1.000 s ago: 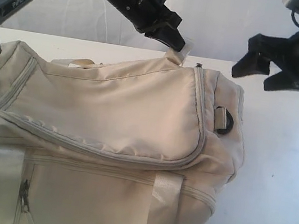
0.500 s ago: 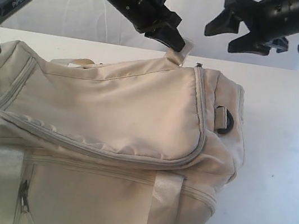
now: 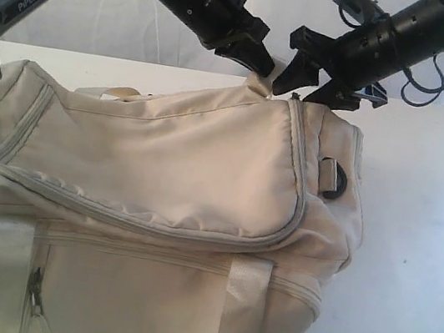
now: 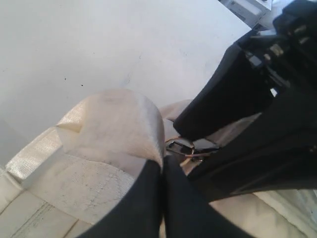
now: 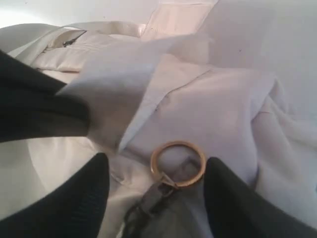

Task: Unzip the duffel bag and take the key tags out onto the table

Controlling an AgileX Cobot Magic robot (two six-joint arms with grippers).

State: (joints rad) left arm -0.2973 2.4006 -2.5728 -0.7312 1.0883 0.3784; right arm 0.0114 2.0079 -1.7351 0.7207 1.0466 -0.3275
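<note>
Duffel bag [image 3: 162, 174] fills the lower left of the exterior view, lying on the white table [image 3: 417, 265] with its grey zipper [image 3: 299, 170] closed all round the top flap. The key tags are nowhere in sight and are presumably inside. At the top centre the left gripper [image 3: 265, 66] is clamped tight on a pale webbing tab [image 3: 260, 85] at the bag's far end. It most likely holds the fabric taut and anchored, so the zipper will run rather than drag the bag along. Just right of it, the right gripper [image 3: 310, 81] hangs with its jaws spread either side of the gold ring [image 5: 178, 163] on the zipper pull, lined up to pinch it. Nothing is unzipped yet.
</note>
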